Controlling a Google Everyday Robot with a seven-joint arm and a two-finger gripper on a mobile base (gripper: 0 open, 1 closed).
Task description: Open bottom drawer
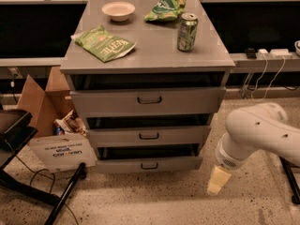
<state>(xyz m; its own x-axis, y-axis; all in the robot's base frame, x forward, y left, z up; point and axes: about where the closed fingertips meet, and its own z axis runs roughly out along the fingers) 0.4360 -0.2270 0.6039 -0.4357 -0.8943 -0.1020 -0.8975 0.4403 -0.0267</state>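
My hand [219, 180] hangs low over the speckled floor [154, 200], just right of the grey cabinet [220, 90]. I cannot tell whether it is open or closed. The bottom drawer [180, 163], the slimmest of three fronts, sits nearest the floor. It looks rigid and smooth, probably a light pull. The place to hook it is its small dark loop handle [149, 165], at the centre. Farther back, a soda can [187, 32] stands on top.

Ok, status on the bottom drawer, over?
Gripper low near the floor, right of the grey cabinet, touching no drawer. Slim grey metal bottom drawer not pulled out, dark loop handle free. White-sided box stands by its left corner, clear of the handle.
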